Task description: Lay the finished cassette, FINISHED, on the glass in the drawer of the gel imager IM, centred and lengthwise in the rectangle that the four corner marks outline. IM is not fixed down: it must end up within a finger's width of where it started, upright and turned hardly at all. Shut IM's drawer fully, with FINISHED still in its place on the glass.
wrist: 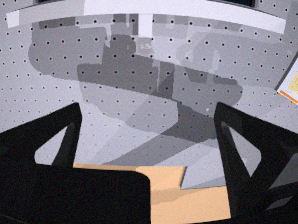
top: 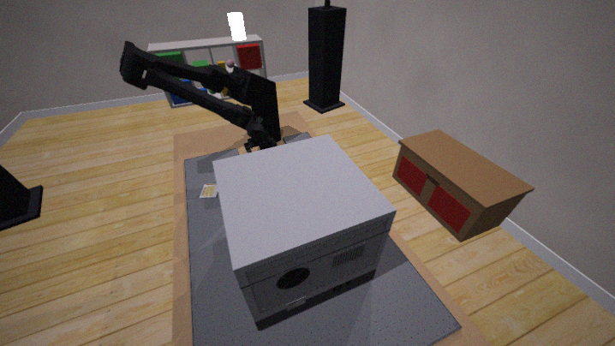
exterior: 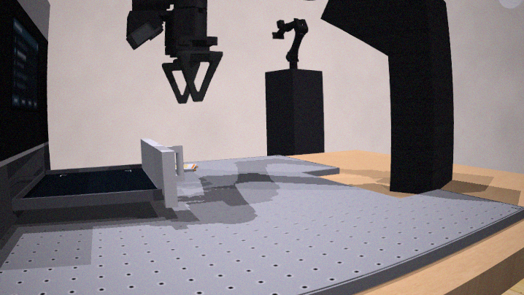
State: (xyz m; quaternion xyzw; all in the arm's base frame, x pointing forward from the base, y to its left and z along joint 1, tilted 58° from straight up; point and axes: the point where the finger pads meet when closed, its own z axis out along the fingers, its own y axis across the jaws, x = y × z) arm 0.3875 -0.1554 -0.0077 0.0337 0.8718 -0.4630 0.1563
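Exterior view: cassette (top: 209,191) (exterior: 190,167) (wrist: 294,89) low beyond drawer handle (exterior: 179,161), below wide-spread end effector (top: 260,146) (exterior: 189,101) (wrist: 147,109).

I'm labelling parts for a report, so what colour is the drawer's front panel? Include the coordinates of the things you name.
Light grey (exterior: 169,176) (wrist: 100,16); it shows best in the exterior view.

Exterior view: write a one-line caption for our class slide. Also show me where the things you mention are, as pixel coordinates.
Open gripper (exterior: 190,101) (wrist: 147,109) above the pulled-out drawer's front panel (exterior: 155,166) (wrist: 100,21), the cassette (top: 209,191) (exterior: 190,167) (wrist: 292,90) lying beyond the handle (exterior: 179,161).

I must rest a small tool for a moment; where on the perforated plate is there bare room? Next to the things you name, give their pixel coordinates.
Bare: the near stretch right of the drawer (exterior: 87,194) in the exterior view. Crowded: beyond the drawer's handle (exterior: 179,161), by the cassette (top: 209,191) (exterior: 190,167) (wrist: 294,86).
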